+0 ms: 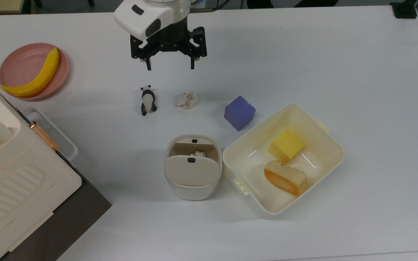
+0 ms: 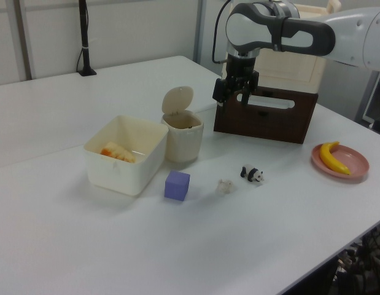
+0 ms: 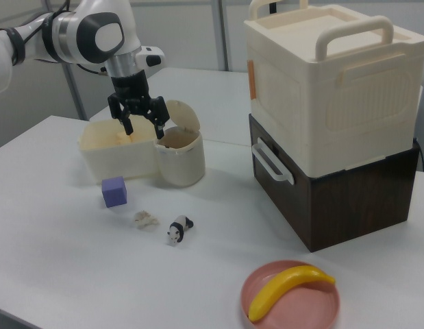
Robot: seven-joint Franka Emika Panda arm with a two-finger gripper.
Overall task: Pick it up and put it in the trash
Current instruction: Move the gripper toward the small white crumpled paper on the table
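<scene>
Off-white and crumpled, the tissue wad point(image 1: 186, 100) lies on the white desk point(image 1: 339, 65), and you can take it as your landmark. In the top view, the panda figurine point(image 1: 147, 100) is near it on the top view's left, and the blue cube point(image 1: 239, 112) is near it on the top view's right. The trash bin point(image 1: 192, 167) stands below the wad in the top view, well apart from it, with its flap lid up. Your claw point(image 1: 169, 66) hangs above the wad, not touching it, with its fingers spread open and holding nothing.
</scene>
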